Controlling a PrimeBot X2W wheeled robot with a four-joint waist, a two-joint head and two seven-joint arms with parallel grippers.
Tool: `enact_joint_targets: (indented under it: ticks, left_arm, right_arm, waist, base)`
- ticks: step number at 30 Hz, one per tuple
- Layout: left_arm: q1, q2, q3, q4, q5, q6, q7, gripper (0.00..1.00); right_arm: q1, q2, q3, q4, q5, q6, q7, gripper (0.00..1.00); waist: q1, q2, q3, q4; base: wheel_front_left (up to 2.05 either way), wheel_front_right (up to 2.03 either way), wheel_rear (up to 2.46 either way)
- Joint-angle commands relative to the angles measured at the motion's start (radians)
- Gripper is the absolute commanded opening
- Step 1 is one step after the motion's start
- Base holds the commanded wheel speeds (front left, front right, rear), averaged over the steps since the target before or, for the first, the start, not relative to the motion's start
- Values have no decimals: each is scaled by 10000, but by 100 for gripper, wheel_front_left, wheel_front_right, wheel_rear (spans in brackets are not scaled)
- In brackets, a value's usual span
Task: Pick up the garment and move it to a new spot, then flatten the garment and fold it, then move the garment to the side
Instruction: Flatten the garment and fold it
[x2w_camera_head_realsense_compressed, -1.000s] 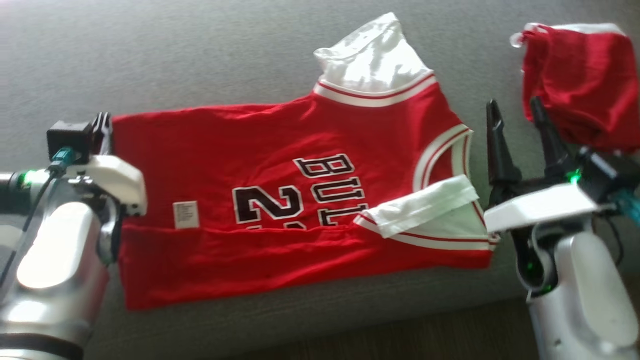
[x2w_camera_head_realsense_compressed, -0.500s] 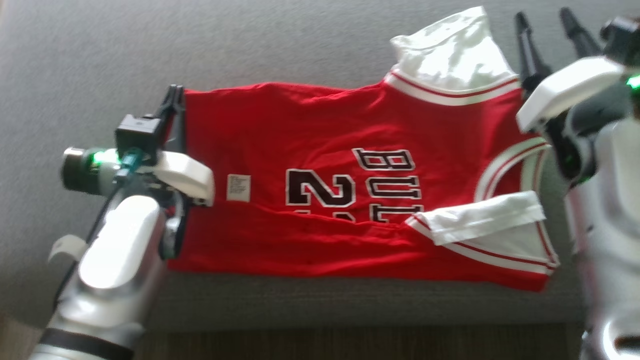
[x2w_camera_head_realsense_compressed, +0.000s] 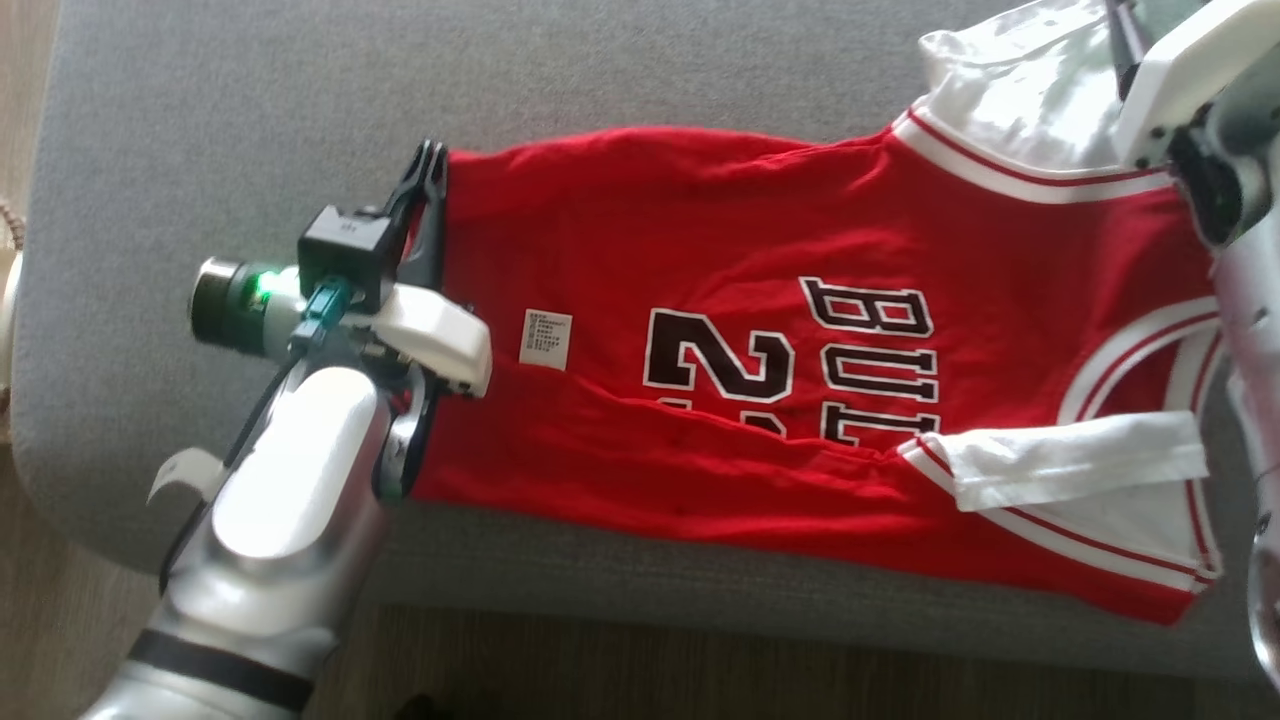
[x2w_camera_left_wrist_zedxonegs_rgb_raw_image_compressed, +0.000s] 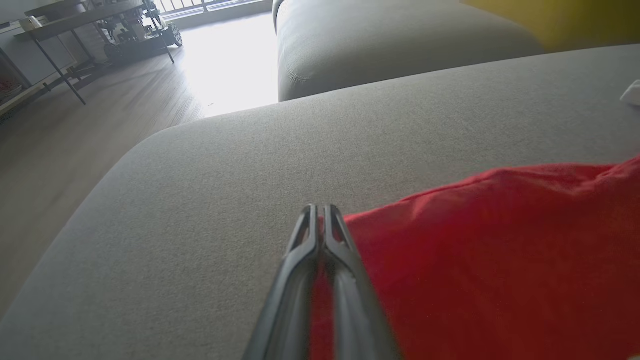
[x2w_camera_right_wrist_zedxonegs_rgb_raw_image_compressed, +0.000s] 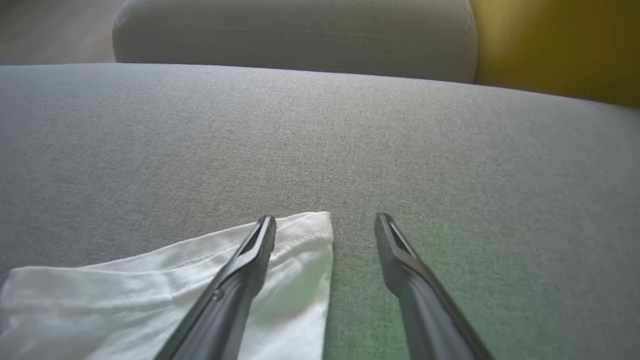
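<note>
The garment (x2w_camera_head_realsense_compressed: 720, 230), a red jersey with white sleeves and black lettering, lies spread on the grey couch seat (x2w_camera_head_realsense_compressed: 250, 110). My left gripper (x2w_camera_head_realsense_compressed: 432, 165) is shut at the far left corner of its hem. In the left wrist view red cloth (x2w_camera_left_wrist_zedxonegs_rgb_raw_image_compressed: 500, 260) shows between the closed fingers (x2w_camera_left_wrist_zedxonegs_rgb_raw_image_compressed: 300, 250). My right gripper (x2w_camera_right_wrist_zedxonegs_rgb_raw_image_compressed: 325, 220) is open and hovers over the end of the far white sleeve (x2w_camera_right_wrist_zedxonegs_rgb_raw_image_compressed: 125, 295). Its left finger is above the cloth and its right finger is above bare couch. In the head view the right wrist (x2w_camera_head_realsense_compressed: 1190, 60) stands over that sleeve (x2w_camera_head_realsense_compressed: 1020, 90).
The seat's front edge (x2w_camera_head_realsense_compressed: 650, 590) drops to a wooden floor (x2w_camera_head_realsense_compressed: 700, 680), and its left end is rounded. Another grey cushion (x2w_camera_left_wrist_zedxonegs_rgb_raw_image_compressed: 400, 45) and a yellow one (x2w_camera_right_wrist_zedxonegs_rgb_raw_image_compressed: 555, 45) lie beyond the seat. A shelf table (x2w_camera_left_wrist_zedxonegs_rgb_raw_image_compressed: 60, 30) stands far off on the floor.
The head camera has swung left, so the whole picture shifted right. My right gripper went from beside the armhole to the far white sleeve. The left gripper stays shut at the hem corner.
</note>
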Motion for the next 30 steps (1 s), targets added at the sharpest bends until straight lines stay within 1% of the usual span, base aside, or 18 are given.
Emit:
enact_joint_targets:
  ticks: [1, 6, 13, 14, 15, 21, 30]
  left_arm:
    - [-361, 229, 301, -322, 165, -25, -119, 0]
    - [-448, 123, 319, -356, 289, -87, -120, 0]
    - [-476, -45, 376, -355, 422, -159, -121, 0]
    - [-481, -60, 385, -342, 441, -172, -121, 0]
    - [-488, -70, 399, -325, 456, -185, -121, 0]
    - [-514, -94, 522, -201, 522, -235, -121, 0]
    - [-591, 79, 791, 90, 522, -332, -122, 0]
  right_arm:
    - [-373, 26, 60, -72, 34, -4, 40, 100]
    - [-1126, -65, 56, 988, 2, -4, 28, 100]
    - [-1662, -106, 239, 2097, -88, -4, -97, 100]
    - [-1708, -82, 260, 2219, -60, -4, -118, 45]
    - [-1740, -50, 318, 2330, -47, -4, -127, 0]
    - [-1854, 36, 609, 2718, 215, -4, -410, 0]
    - [-1962, 293, 1193, 2583, 750, -4, -1587, 0]
  waist:
    - [-1, 0, 141, 102]
    - [-1, 0, 357, 213]
    - [-1, 0, 468, 321]
    - [-1, 0, 469, 327]
    - [-1, 0, 466, 329]
    - [-1, 0, 366, 244]
    - [-1, 0, -149, -264]
  base:
    - [0, 0, 0]
    - [0, 0, 0]
    - [0, 0, 0]
    - [0, 0, 0]
    - [0, 0, 0]
    - [0, 0, 0]
    - [0, 0, 0]
